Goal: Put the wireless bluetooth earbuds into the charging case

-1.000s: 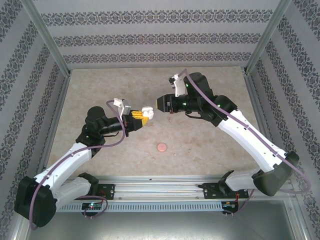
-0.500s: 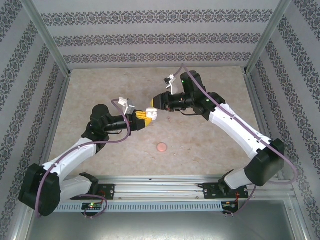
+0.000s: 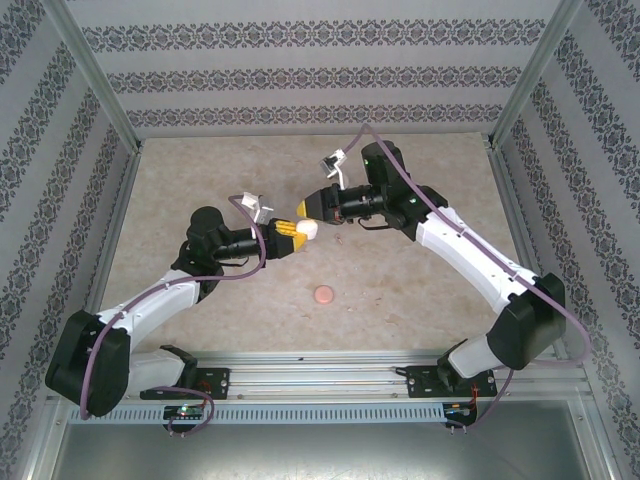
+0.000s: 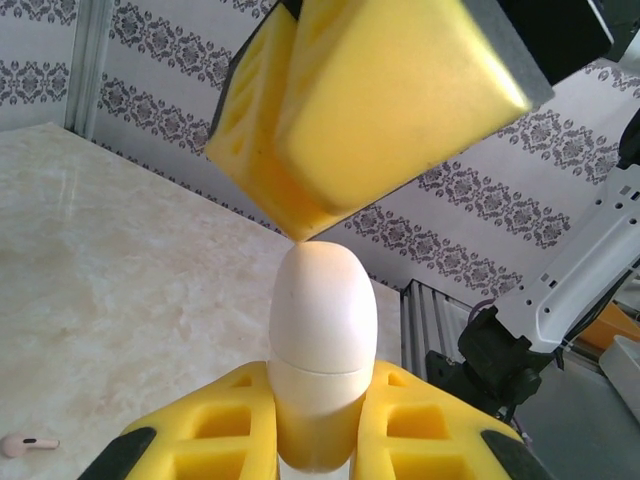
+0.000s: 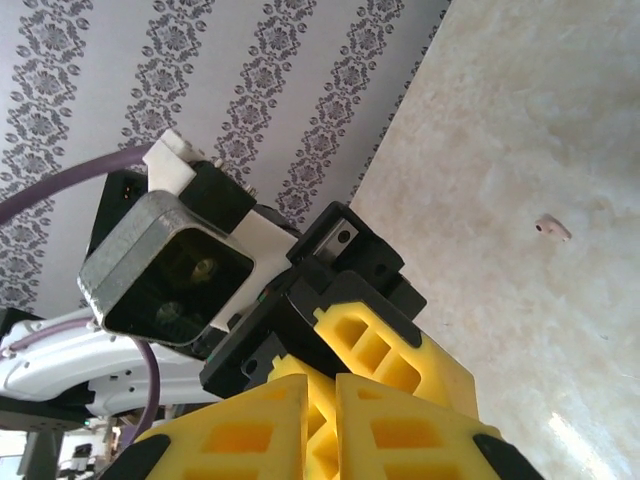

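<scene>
Looks like this is the open-the-case step, no bud going in yet. The left pincer is clamped tight on the lower half of the charging case, a white egg-shaped thing with a seam round its middle. The lid is closed and the case is held up off the surface, mid-frame. The right pincer touches the case's top, fingers nearly together; can't tell if it's pinching anything. One earbud, tiny and pale, lies on the surface at lower left. My guess for next: flip the lid without twisting the case loose.
</scene>
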`<state>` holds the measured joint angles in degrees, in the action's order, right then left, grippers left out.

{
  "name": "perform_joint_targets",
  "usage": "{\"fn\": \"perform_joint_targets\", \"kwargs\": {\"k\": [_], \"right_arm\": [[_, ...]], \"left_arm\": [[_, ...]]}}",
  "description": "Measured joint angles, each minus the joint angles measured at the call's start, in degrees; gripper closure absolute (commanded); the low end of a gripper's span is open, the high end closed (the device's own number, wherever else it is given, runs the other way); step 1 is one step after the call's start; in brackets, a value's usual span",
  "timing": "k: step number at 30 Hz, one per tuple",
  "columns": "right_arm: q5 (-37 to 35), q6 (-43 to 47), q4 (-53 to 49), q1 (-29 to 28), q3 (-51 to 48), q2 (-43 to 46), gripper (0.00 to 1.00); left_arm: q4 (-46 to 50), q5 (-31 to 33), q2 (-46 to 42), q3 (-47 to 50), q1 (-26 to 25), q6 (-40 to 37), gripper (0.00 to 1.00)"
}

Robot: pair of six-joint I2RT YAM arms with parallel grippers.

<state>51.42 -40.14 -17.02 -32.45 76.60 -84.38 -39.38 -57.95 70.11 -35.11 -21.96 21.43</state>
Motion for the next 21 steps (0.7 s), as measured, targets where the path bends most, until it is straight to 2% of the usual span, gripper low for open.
{"fn": "perform_joint_targets", "kwargs": {"k": [6, 15, 21], "right_arm": [[-2.0, 3.4, -5.6, 0.0, 0.0, 2.2, 0.84], [-4.7, 6.1, -7.3, -0.5, -0.6, 2.1, 0.85], [-9.6, 9.0, -13.3, -1.5, -0.6, 2.1, 0.8]], "left_arm": [[-1.3, 0.5, 0.2, 0.2, 0.7, 1.6, 1.0], [-1.7, 1.9, 0.4, 0.8, 1.2, 3.7, 1.0], [-1.9, 6.0, 2.0, 0.2, 3.8, 5.7, 1.0]]}}
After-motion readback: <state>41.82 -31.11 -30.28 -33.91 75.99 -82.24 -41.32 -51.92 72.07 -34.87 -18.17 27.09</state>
